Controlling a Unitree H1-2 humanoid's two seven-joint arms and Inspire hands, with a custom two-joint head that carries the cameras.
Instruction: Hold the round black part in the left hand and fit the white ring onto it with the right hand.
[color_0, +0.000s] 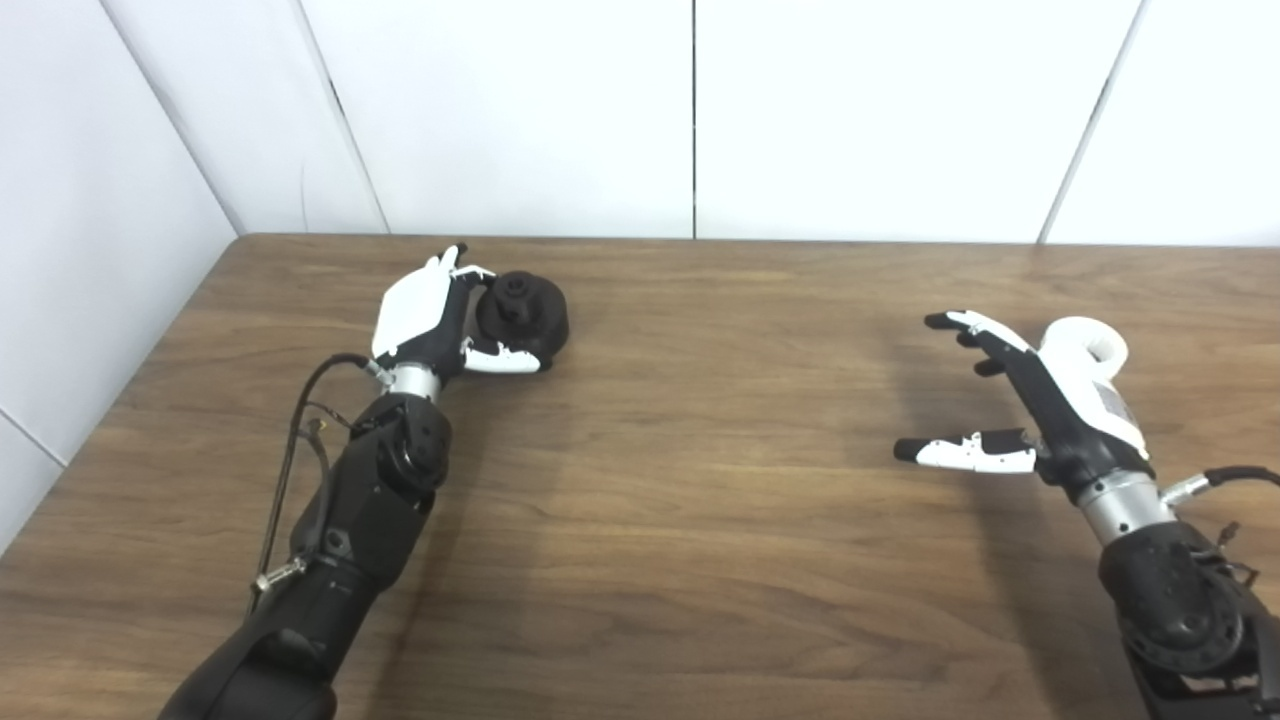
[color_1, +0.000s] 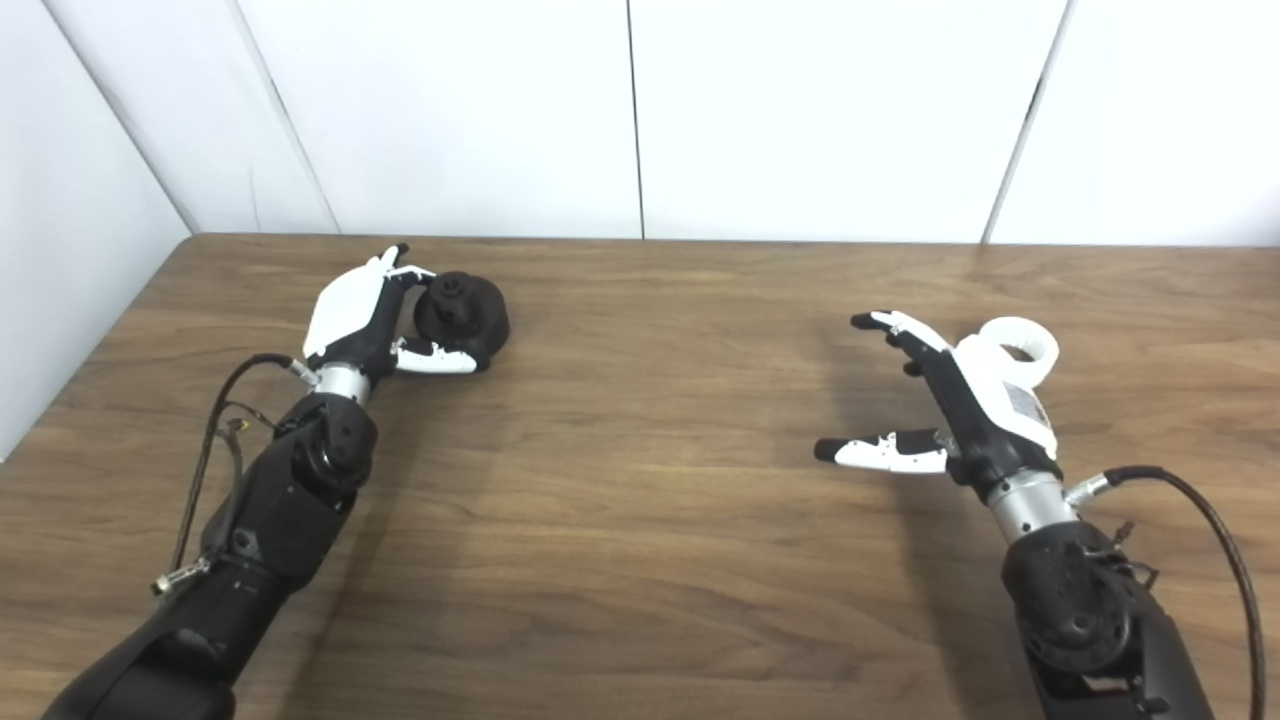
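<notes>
The round black part (color_0: 523, 312) lies on the wooden table (color_0: 700, 500) toward its far left, with a small raised hub pointing up from its middle. It is cupped by the left hand (color_0: 430, 320), whose fingers curl over the far side while the thumb lies along the near edge; contact appears to be made, though whether the part is firmly gripped or has left the table cannot be told. The white ring (color_1: 1020, 348) lies flat on the table well apart from it, at the far right. It is partly hidden behind the right hand (color_1: 950, 400), which is spread wide and holds nothing, its palm turned inward and the ring just behind its back. The step in hand is judged to be the securing of both pieces, and the fitting has not yet been begun. For this to be done well, the left hand's hold should be closed around the part's rim so that the hub is kept uncovered and facing up or toward the other hand. The right hand should be brought round to the ring's far side, since it is now on the wrong side for a grasp. The ring is best pinched by its outer edge, so that the hole stays free. Being light and smooth, it may slide on the table if it is pressed from one side only.
</notes>
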